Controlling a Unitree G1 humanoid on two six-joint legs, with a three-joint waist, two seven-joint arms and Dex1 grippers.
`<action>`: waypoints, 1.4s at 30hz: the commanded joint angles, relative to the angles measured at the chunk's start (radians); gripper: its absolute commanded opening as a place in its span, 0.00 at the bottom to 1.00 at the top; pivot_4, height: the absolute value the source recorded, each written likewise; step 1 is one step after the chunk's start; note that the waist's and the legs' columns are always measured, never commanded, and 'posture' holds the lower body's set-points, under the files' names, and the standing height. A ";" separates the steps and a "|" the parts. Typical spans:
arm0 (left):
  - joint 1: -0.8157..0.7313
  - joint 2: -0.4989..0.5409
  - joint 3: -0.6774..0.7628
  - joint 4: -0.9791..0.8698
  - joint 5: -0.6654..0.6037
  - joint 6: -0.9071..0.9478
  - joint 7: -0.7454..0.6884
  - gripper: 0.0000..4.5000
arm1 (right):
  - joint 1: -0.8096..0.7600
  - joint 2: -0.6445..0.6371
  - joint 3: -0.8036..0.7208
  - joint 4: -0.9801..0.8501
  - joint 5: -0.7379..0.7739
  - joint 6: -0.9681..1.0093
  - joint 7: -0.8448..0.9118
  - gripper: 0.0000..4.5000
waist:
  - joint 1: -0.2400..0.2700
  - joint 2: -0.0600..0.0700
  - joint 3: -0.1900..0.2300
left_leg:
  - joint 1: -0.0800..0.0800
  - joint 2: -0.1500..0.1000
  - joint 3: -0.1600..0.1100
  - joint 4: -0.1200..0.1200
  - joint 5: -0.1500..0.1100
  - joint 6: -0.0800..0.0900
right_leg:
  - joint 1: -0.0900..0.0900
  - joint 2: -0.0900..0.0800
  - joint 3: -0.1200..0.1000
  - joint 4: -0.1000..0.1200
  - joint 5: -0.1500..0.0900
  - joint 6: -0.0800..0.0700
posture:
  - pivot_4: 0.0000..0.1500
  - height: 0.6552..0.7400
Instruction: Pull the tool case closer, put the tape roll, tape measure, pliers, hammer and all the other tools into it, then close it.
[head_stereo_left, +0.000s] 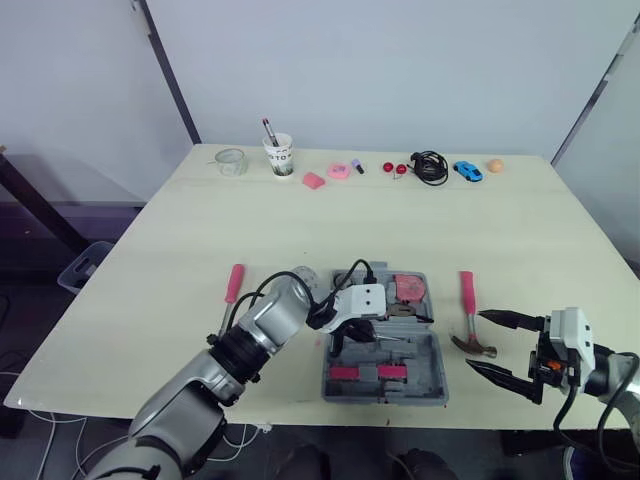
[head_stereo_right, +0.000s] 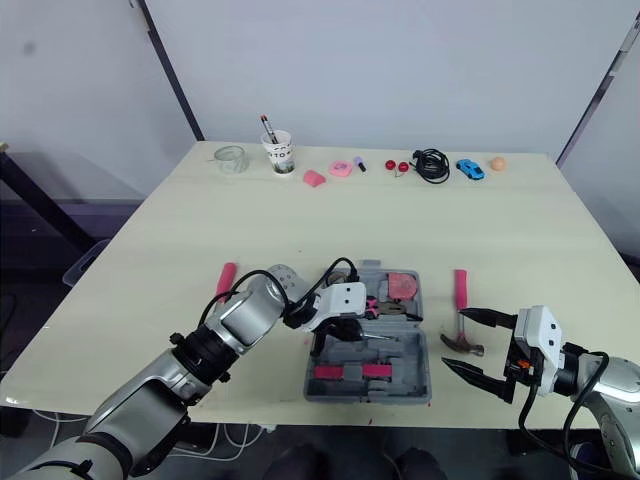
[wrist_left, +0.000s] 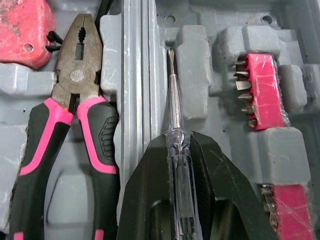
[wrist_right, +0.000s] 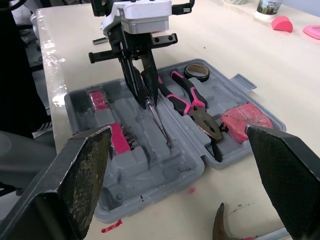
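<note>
Tools are partly packed on the pale table (head_stereo_left: 300, 230). The grey tool case (head_stereo_left: 425, 360) lies open near the table's front edge, in front of the robot, with its two moulded halves flat. In the far half the pliers (wrist_right: 192, 102) with pink and black handles sit in their recess. The reddish tape measure (wrist_right: 245, 120) lies just beside the pliers' jaws. The tape roll (wrist_right: 197, 71) is at the far left corner of the case, next to the pliers' handles. Two pink bit holders (wrist_left: 260, 90) sit in the near half.

The left gripper (wrist_left: 178, 137) hangs over the near half with both fingers clenched on the clear handle of a screwdriver (wrist_left: 172, 100). The screwdriver's thin metal shaft points along a groove in the tray, just beside the hinge ridge. Whether the tip touches the plastic cannot be told.

The hammer (head_stereo_left: 468, 315) lies on the table just right of the case, pink handle pointing away and head nearest the robot. The right gripper (head_stereo_right: 453, 338) is low over the table's front right part, fingers spread wide and holding nothing, with the hammer head below its tips.

A pink-handled tool (head_stereo_left: 233, 285) lies on the table left of the case. Along the far edge stand a glass (head_stereo_left: 231, 161), a cup (head_stereo_left: 280, 155) with a pen in it, a black cable (head_stereo_left: 430, 167) and a blue toy car (head_stereo_left: 467, 171).
</note>
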 joint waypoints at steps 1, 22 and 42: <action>-0.017 -0.011 -0.014 0.007 0.017 -0.022 -0.006 0.01 | 0.007 0.000 -0.004 -0.042 0.007 -0.007 -0.007 1.00 | 0.000 0.000 0.000 | 0.000 0.000 0.000 0.000 0.000 0.000 | 0.000 0.000 0.000 0.000 0.000 0.000 | 1.00 1.00; -0.001 0.015 0.010 -0.033 0.042 -0.090 0.004 0.67 | 0.005 -0.005 0.004 -0.056 0.005 0.005 -0.025 1.00 | -0.001 0.001 0.000 | 0.000 -0.001 -0.001 0.002 0.000 0.000 | 0.001 0.001 0.003 0.002 0.000 0.000 | 1.00 1.00; 0.015 -0.042 0.284 0.159 -0.246 -0.323 -0.069 0.39 | -0.015 -0.008 0.009 -0.051 0.007 0.013 -0.026 1.00 | -0.001 0.001 0.000 | 0.000 -0.001 -0.001 0.002 0.000 0.000 | 0.001 0.001 0.003 0.002 0.000 0.000 | 1.00 1.00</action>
